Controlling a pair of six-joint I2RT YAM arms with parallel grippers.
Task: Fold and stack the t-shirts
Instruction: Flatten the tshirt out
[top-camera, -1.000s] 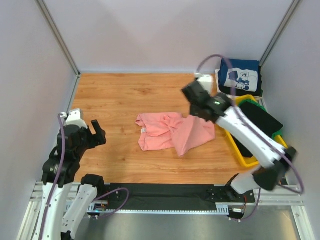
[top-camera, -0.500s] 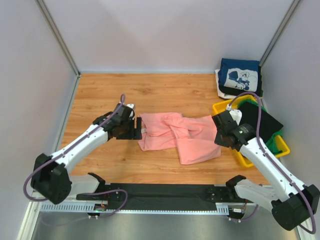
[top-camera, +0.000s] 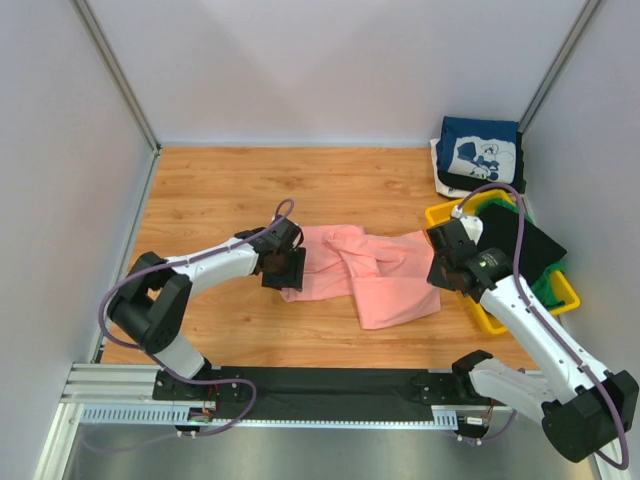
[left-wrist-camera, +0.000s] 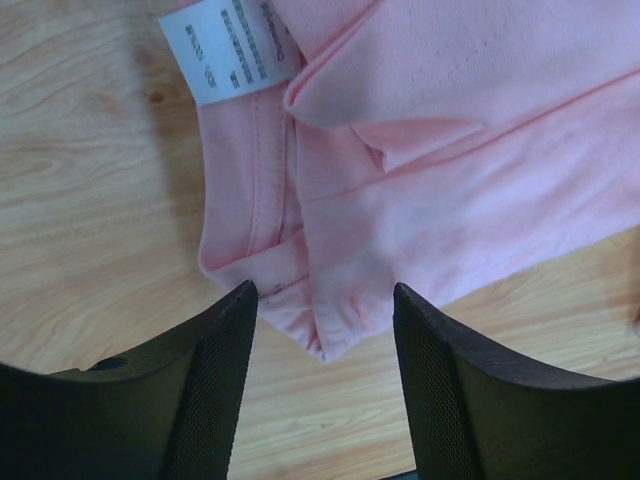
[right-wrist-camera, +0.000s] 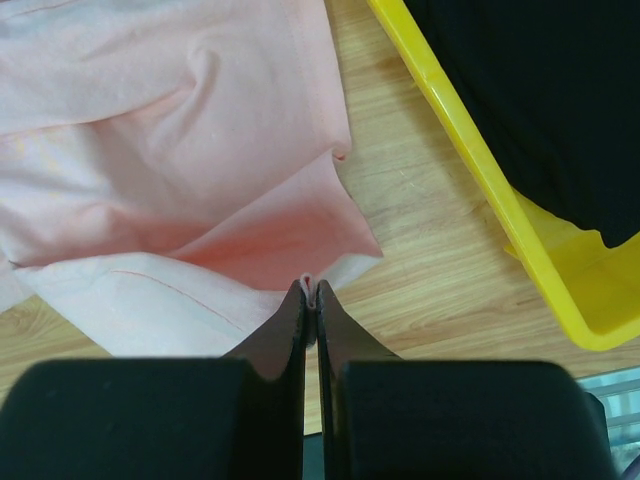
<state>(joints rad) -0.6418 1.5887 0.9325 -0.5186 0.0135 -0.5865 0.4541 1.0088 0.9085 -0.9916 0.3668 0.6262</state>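
Note:
A salmon-pink t-shirt (top-camera: 370, 268) lies crumpled in the middle of the wooden table. My left gripper (top-camera: 284, 268) is open over its left edge; in the left wrist view the pink hem (left-wrist-camera: 330, 300) and a white label (left-wrist-camera: 228, 50) lie between and ahead of the spread fingers (left-wrist-camera: 215, 390). My right gripper (top-camera: 445, 272) is shut on the shirt's right edge; the right wrist view shows a pinch of pink cloth (right-wrist-camera: 310, 287) between the closed fingers. A folded navy t-shirt with a white print (top-camera: 480, 152) lies at the back right.
A yellow plastic bin (top-camera: 486, 318) stands at the right edge, holding black (top-camera: 515, 240) and green cloth; it also shows in the right wrist view (right-wrist-camera: 470, 150). White cloth lies under the navy shirt. Grey walls enclose the table on three sides.
My left arm swung from the left side across to the shirt's left edge. My right arm drew back toward the bin with the shirt's right edge, spreading the shirt wider.

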